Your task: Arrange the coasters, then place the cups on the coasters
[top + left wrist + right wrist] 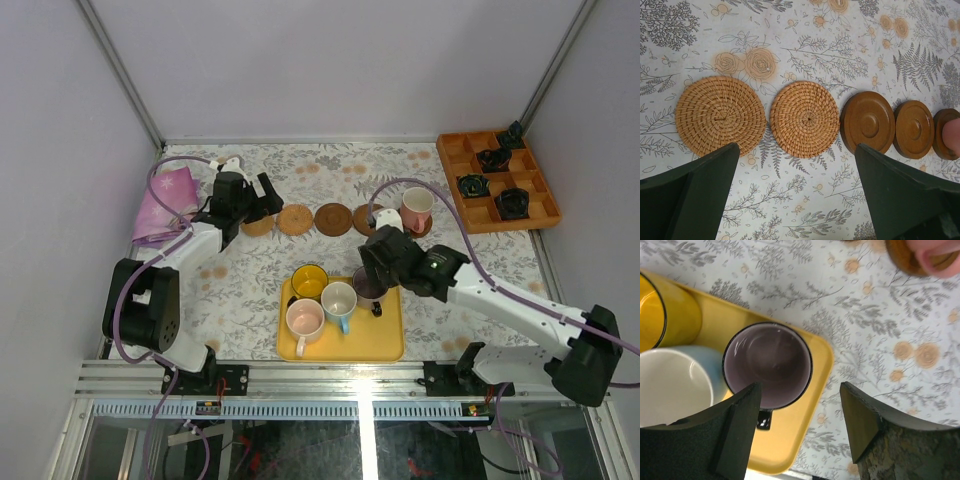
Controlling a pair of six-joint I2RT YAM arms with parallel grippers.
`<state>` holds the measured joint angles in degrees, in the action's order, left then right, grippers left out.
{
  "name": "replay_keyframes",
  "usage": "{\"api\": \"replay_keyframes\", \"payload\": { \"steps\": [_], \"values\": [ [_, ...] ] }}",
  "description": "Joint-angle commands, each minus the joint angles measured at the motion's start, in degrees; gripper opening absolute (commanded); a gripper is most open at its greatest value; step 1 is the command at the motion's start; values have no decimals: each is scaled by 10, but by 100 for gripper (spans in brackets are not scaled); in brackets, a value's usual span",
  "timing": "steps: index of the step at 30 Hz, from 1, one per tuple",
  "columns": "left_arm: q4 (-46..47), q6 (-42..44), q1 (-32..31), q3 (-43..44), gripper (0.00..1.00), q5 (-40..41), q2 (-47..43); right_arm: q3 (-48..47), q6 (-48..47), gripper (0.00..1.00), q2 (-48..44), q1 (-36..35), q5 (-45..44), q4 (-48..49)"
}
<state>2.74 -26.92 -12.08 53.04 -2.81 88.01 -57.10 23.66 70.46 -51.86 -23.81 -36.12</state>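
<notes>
Two woven coasters (pixel 720 115) rough, wicker-like; wood coasters (pixel 868 121) smooth, satin; cups (pixel 767 365) glossy, glazed ceramic; tray (pixel 795 432) smooth plastic; tablecloth (pixel 790 30) matt, printed.

Five coasters (pixel 333 219) lie in a left-to-right row across the middle of the table (pixel 250 290). One cup (pixel 417 207) stands on the rightmost coaster. In front of the row, a tray (pixel 385 342) holds four cups (pixel 339 300). A divided box (pixel 458 152) sits back right, a cloth (pixel 165 205) back left.

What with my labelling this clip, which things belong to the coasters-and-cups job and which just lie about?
Job:
coasters, five
salmon cup
yellow cup
white-and-blue cup
pale pink cup
purple cup

Lying about:
yellow tray
orange tray
black objects
pink cloth
</notes>
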Motion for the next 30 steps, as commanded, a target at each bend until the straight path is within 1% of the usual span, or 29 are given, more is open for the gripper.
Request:
{"api": "replay_keyframes", "payload": {
  "steps": [1, 9, 19, 24, 30],
  "values": [
    [8, 14, -3, 11, 100, -4, 4, 35, 53, 72, -28, 2, 88, -33],
    [10, 10, -2, 10, 100, -4, 5, 71, 77, 72, -39, -14, 131, -18],
    [0, 13, -4, 16, 100, 1, 5, 98, 63, 69, -7, -17, 165, 16],
    [-1, 11, -3, 12, 100, 1, 3, 103, 60, 65, 23, -17, 168, 36],
    [-4, 13, -2, 9, 100, 5, 0, 94, 55, 56, 44, -17, 153, 49]
  ]
}}
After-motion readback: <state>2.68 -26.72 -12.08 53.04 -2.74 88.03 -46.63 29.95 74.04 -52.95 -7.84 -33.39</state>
